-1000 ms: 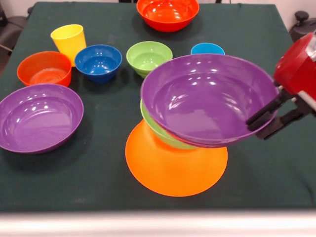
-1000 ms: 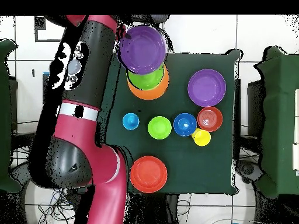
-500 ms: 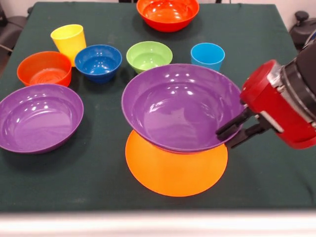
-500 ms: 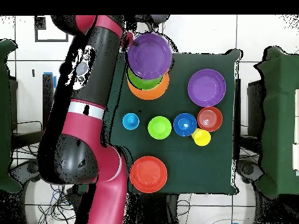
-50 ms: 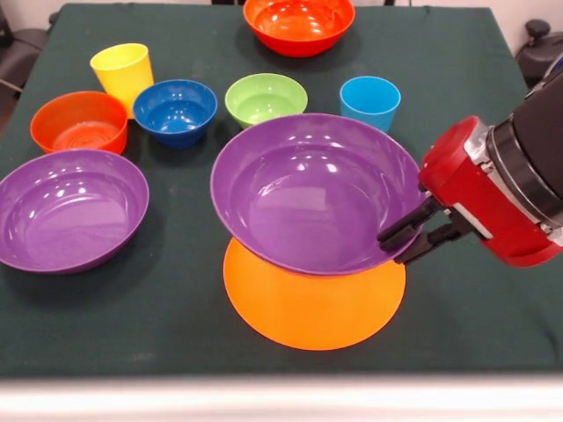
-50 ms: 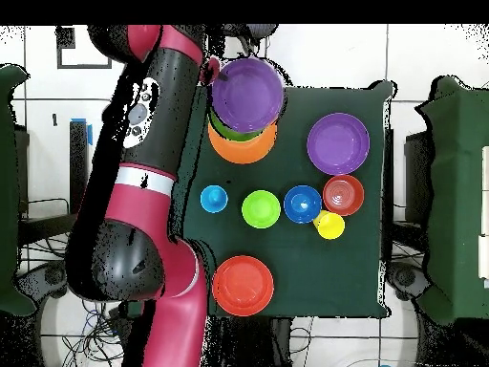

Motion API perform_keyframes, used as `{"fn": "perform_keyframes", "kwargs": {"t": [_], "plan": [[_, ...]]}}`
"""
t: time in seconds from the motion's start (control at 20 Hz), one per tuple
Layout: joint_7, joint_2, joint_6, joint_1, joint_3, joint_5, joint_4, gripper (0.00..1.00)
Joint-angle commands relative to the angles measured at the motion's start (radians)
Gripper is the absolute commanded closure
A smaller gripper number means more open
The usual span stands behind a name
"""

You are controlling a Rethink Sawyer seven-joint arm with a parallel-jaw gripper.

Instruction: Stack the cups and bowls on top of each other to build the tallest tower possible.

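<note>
A big purple bowl [image 5: 308, 193] sits level over the flat orange plate [image 5: 312, 308], the base of the tower. My gripper [image 5: 390, 248] is shut on this purple bowl's right rim, one finger inside and one outside. In the overhead view the purple bowl [image 6: 247, 93] covers most of a green bowl [image 6: 226, 128] on the orange base [image 6: 244, 150]. The front view hides that green bowl. Standing apart on the cloth are a yellow cup [image 5: 123, 75] and a light blue cup [image 5: 369, 97].
Loose on the green cloth are a second purple bowl [image 5: 70, 207] at the left, a small red-orange bowl [image 5: 79, 123], a dark blue bowl [image 5: 176, 110], a green bowl [image 5: 266, 101] and a large red-orange bowl [image 5: 299, 22] at the far edge. My red arm [image 5: 510, 189] reaches in from the right.
My gripper has carried the purple bowl left and down, from tilted off to the right to level over the tower. The green bowl beneath has dropped out of the front view.
</note>
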Motion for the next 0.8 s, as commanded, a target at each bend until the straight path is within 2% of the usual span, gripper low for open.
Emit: {"fn": "perform_keyframes", "kwargs": {"t": [0.05,0.5,0.8], "plan": [[-0.158,0.007,0.049,0.024,0.052,-0.078,-0.011,1.0],[-0.151,0.009,0.034,0.035,0.101,-0.112,-0.004,1.0],[-0.157,-0.002,0.059,0.037,0.125,-0.124,-0.006,1.0]]}}
